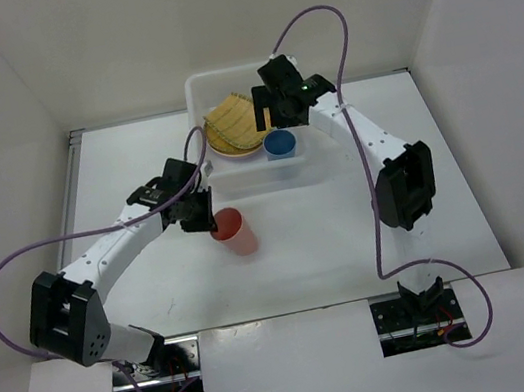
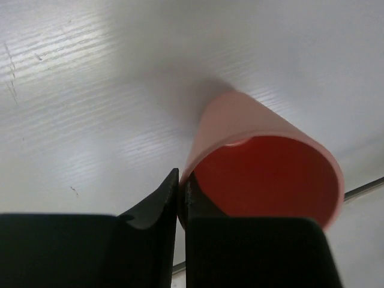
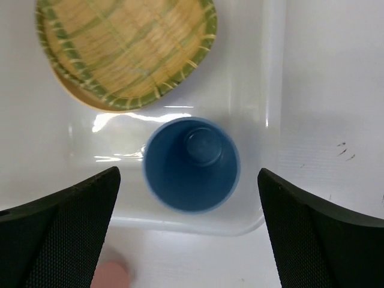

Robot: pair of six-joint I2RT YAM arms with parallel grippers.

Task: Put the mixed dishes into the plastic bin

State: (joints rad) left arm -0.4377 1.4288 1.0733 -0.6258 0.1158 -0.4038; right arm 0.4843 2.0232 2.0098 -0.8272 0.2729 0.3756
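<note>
Nearest you, your left tool (image 2: 182,180) is clamped on the red cup's (image 1: 235,231) rim, one finger inside and one outside. The cup is roughly upright over the worktop (image 1: 156,286), just short of the plastic bin (image 1: 239,178). Inside the bin, the blue cup (image 3: 192,165) stands upright by the near wall. Behind it lie the stacked woven trays (image 3: 126,48). Your right tool (image 1: 277,107) hangs above them with its fingers wide apart, gripping nothing.
</note>
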